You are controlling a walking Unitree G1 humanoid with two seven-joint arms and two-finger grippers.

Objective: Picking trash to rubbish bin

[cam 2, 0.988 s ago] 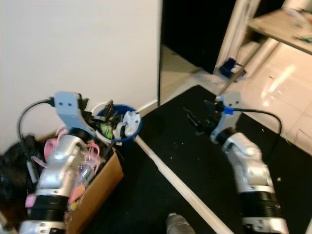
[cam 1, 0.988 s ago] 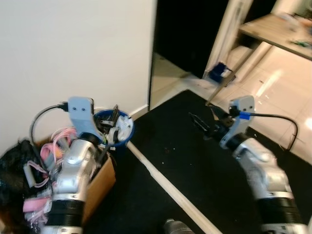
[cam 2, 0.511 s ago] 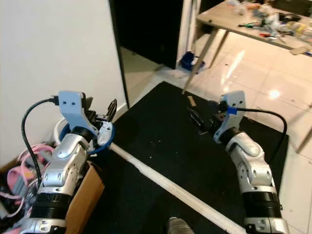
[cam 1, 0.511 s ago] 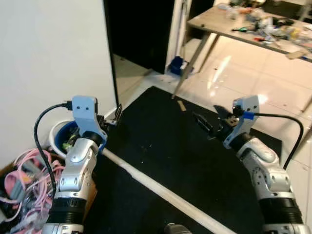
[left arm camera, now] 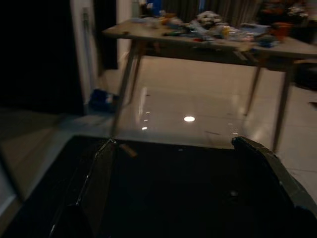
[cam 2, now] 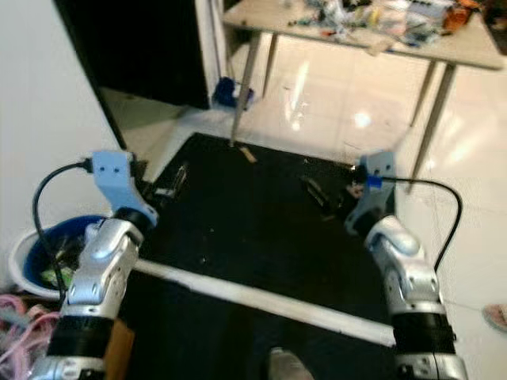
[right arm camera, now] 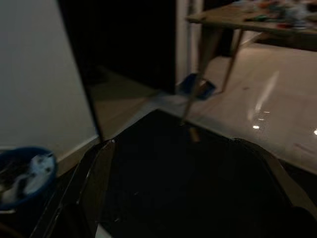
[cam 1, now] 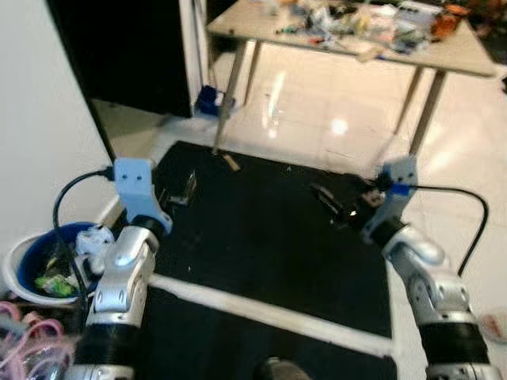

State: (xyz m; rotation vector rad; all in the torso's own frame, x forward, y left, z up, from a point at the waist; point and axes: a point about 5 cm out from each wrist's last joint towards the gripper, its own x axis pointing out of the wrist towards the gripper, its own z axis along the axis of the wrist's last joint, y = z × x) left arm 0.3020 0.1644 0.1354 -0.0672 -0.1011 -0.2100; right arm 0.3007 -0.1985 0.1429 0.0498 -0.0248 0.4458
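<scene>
Since half a second ago the head camera has swung right: the wall has slid off toward 9 o'clock and the cluttered table now stands at 12 o'clock. Both arms have moved sideways with it.

Rubbish bin: blue, white-rimmed, at 8 o'clock in the head view, just beside the left arm's elbow. It already holds crumpled white and green trash. Pink cables lie below it at 7 o'clock.

Candidate trash: a small tan scrap on the black mat, at about 11 o'clock, near the table leg. Its long axis runs diagonally. By my judgement it lies ahead of both grippers, somewhat nearer the left.

Left gripper: fingers spread, nothing between them, raised over the mat's left part. Right gripper: likewise spread and empty, over the mat's right part, well apart from the scrap.

A white strip crosses the mat in front of the robot.
</scene>
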